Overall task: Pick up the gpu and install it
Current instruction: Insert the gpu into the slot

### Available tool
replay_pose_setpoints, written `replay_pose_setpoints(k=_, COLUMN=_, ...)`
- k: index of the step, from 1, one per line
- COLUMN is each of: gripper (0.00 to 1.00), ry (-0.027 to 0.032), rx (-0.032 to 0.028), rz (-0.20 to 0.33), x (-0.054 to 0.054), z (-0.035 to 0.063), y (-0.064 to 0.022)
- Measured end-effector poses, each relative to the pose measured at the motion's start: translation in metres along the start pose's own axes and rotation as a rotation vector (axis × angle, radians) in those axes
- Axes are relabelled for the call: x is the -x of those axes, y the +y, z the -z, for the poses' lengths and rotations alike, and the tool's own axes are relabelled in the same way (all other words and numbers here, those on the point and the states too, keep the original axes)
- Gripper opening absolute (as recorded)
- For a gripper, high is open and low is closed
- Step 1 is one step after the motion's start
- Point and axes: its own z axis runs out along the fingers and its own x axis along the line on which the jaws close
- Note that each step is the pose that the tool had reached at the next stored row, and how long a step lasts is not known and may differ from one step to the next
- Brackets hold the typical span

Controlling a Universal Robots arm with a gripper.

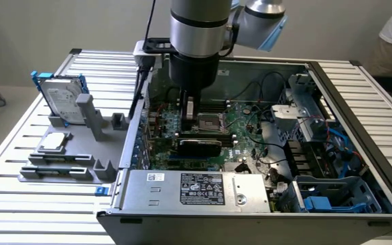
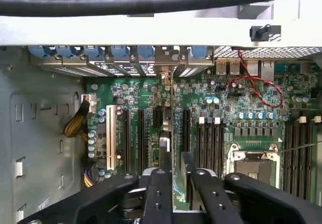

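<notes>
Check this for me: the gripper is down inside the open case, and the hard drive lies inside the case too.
One part is wrong. The hard drive stands upright in the grey holder on the table, outside the case, at the exterior view's left. The exterior view shows it. The gripper is indeed down inside the open case.

A ribbed metal counter (image 1: pixel 46 204) carries an open computer case (image 1: pixel 182 230) toward the exterior view's right and, just beside it on the left, a grey parts tray (image 1: pixel 80 148) lying flat.
</notes>
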Motion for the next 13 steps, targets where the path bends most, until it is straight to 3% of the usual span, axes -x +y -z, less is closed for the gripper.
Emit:
replay_pose_setpoints(k=2, gripper=0.11, ry=-0.0005, rx=0.0, rz=0.0, x=0.0, z=0.002, y=-0.0028)
replay_pose_setpoints(k=8, gripper=0.11, ry=-0.0141, rx=-0.0002, rz=0.001, x=0.0, z=0.0074, y=-0.018)
replay_pose_setpoints(k=13, gripper=0.11, ry=-0.0143, rx=0.0, rz=0.001, x=-0.001, z=0.0095, y=-0.0179)
